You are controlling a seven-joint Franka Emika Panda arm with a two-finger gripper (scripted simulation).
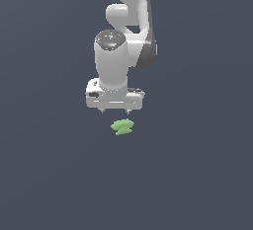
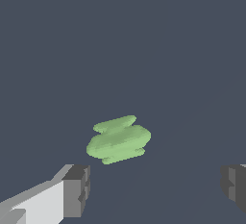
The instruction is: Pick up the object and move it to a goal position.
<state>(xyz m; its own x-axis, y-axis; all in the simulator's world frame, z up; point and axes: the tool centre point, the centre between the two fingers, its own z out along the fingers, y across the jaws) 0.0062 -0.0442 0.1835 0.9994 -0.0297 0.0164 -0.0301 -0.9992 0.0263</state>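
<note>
The object (image 1: 122, 127) is a small light-green lumpy item with leaf-like lobes, lying on the dark grey floor. My white gripper (image 1: 115, 111) hangs just above it and slightly toward the exterior view's left, pointing down. Its two fingertips (image 1: 103, 111) stand wide apart with nothing between them. In the wrist view the object (image 2: 118, 140) lies ahead of the gap between the dark finger pads (image 2: 77, 189), closer to one pad than the other, and touches neither.
A flat, uniform dark grey floor (image 1: 197, 174) spreads all around. The white arm (image 1: 126, 21) rises behind the gripper toward the top of the exterior view. No other objects or goal marker show.
</note>
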